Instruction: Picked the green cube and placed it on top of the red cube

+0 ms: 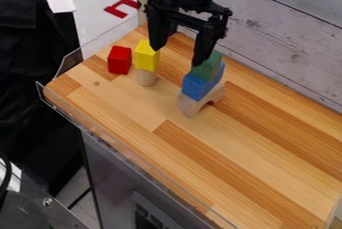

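We find the gripper [179, 50] spread. The green cube [209, 66] rests on the blue block [198, 87], apart from the red cube [119, 60].

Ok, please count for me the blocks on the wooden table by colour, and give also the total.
Red block: 1
Yellow block: 1
Green block: 1
Blue block: 1
Plain wood, cylinder and arch: 2
Total: 6

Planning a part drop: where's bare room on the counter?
Biggest patch: counter from wooden arch to view's lower right. Smaller: between red block and clear guard. Crowded: under gripper, near yellow block and green block.
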Controlling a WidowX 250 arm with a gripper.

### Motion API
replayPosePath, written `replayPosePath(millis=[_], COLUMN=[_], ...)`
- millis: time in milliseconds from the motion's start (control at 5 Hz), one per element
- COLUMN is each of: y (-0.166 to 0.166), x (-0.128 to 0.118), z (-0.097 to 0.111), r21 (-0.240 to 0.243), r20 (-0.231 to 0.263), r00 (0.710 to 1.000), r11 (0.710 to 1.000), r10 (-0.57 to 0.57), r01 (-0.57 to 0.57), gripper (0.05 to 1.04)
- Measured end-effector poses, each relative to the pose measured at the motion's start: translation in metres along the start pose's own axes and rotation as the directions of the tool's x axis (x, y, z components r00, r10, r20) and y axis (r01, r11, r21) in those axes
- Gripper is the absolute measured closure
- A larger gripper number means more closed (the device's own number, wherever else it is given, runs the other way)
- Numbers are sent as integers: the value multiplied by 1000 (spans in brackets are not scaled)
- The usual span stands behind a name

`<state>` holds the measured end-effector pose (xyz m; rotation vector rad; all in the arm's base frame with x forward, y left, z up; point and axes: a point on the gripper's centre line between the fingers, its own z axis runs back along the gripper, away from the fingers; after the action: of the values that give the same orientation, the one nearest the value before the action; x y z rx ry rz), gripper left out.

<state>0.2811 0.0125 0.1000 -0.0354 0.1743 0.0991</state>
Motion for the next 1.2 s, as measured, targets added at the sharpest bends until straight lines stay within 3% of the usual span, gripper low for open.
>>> replayPosePath(millis=[400,600,800,1200], y=[-6,-14,-18,-23], x=[-5,-11,-15,7], z=[-8,3,7,7], r21=[29,26,28,21], r20=[-39,4,13,43], r00=[999,998,996,995], r11=[999,998,996,996], r10=[-26,-64,-84,-86], r01=[27,64,84,86], gripper=[85,85,85,85])
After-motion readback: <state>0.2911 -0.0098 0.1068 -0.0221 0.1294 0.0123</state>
